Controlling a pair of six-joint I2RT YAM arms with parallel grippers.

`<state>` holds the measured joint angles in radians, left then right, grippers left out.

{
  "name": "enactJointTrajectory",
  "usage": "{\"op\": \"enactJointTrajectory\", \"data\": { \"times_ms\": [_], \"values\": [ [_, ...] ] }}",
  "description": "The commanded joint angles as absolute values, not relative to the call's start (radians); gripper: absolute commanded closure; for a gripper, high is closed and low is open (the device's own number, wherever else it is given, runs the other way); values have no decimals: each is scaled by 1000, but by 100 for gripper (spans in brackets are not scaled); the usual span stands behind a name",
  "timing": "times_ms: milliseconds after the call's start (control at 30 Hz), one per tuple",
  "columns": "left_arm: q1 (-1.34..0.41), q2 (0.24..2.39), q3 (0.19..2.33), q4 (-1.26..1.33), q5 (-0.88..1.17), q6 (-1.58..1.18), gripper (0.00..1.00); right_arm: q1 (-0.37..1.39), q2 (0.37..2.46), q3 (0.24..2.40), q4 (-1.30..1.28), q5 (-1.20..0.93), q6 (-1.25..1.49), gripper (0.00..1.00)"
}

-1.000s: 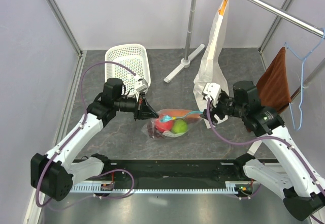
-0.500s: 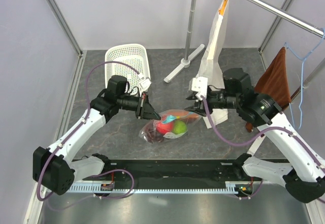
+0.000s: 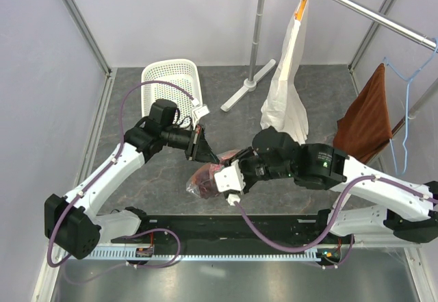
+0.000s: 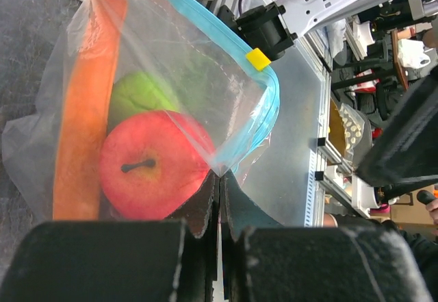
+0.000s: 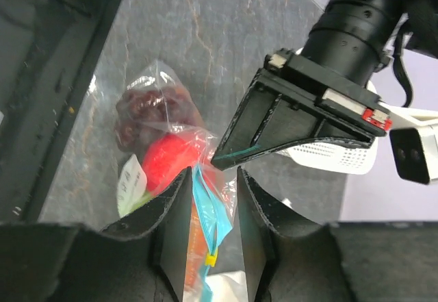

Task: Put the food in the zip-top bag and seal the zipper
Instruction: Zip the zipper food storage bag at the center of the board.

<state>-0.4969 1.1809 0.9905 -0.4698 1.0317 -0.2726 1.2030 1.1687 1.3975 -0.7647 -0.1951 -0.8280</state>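
Now left fingers pinched tight on corner of clear floppy plastic zip-top bag; right fingers narrowly parted astride teal zipper strip; round red toy apple inside.

Left gripper: arm stretched in from the left of the zip-top bag, fingers clamped on its edge. Right gripper: held above the same bag, fingers kept apart.

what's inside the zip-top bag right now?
Through the clear zip-top bag: red apple, green fruit, orange carrot and dark grape bunch. Anything behind them is covered.
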Motion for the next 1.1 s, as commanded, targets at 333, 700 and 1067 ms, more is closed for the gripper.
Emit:
{"op": "enactJointTrajectory", "data": {
  "times_ms": [333, 700, 1067],
  "values": [
    [-499, 1178, 1040, -434, 1158, -341, 98, 1255, 1127, 1235, -743, 78, -983, 63],
    [-514, 1200, 1040, -419, 1198, -351, 98, 1272, 1154, 1212, -681, 133, -1015, 63],
    [-518, 1195, 976, -279, 1339, -486, 98, 1287, 1132, 1085, -583, 204, -1117, 76]
  ]
}}
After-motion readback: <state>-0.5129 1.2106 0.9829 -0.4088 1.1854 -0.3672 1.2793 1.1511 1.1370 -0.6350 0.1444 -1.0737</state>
